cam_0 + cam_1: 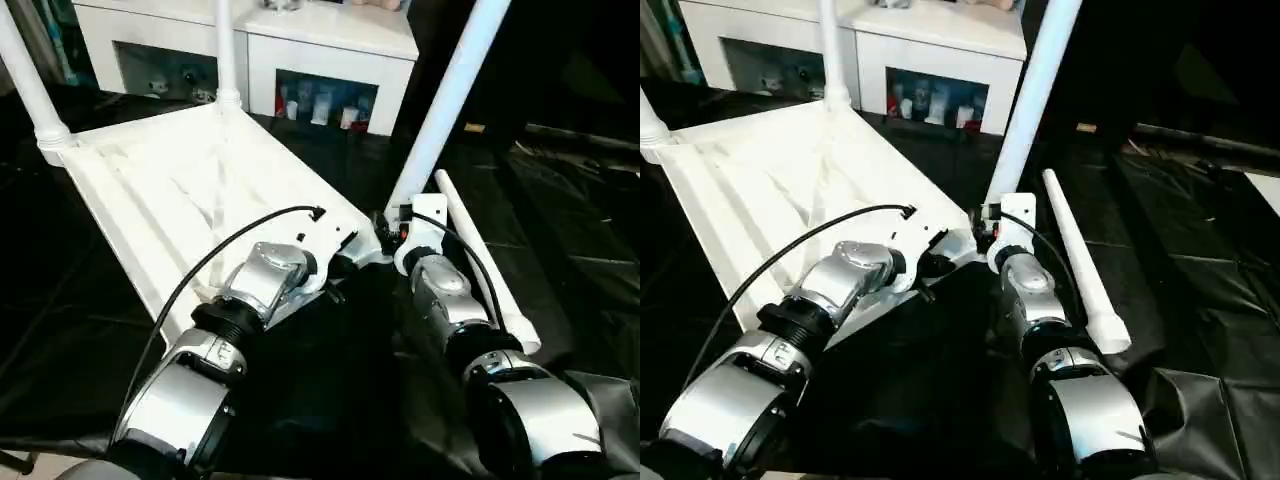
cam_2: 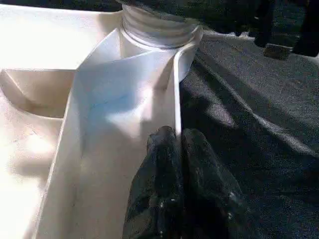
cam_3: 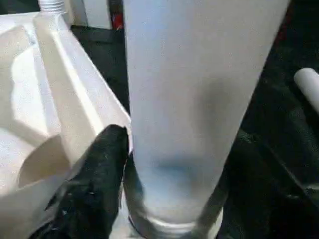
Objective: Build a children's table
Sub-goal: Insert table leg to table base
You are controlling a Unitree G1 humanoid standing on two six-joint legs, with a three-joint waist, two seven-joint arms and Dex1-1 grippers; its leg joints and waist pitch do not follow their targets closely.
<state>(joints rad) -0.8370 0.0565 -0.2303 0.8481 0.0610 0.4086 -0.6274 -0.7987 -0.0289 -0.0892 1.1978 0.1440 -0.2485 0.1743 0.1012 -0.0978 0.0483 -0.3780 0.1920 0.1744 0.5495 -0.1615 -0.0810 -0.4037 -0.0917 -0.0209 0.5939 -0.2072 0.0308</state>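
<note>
Upside down on the black-covered worktop (image 1: 560, 230) lies the small all-white plastic children's table (image 1: 170, 190), its ribbed underside facing up. Three long white tapered tube legs stand in its rounded corner sockets: one at the far left corner (image 1: 30, 85), one at the far corner (image 1: 226, 50), and one at the near right corner (image 1: 450, 95), leaning up and to the right. A fourth white tube leg (image 1: 480, 255) lies loose on the black cover, just beside the right arm.

Two silver forearms reach in. The left claw (image 2: 177, 149) has its two black fingers pressed together, clamped on the thin rim of the tabletop close to the near right socket. The right claw (image 3: 149, 199) sits at the base of the near right leg; one black finger (image 3: 94, 174) rests against the tube's side, and whether the claw grips it I cannot tell.

Beyond the worktop stand two white cabinets (image 1: 300, 50) with small items behind their glass doors.
</note>
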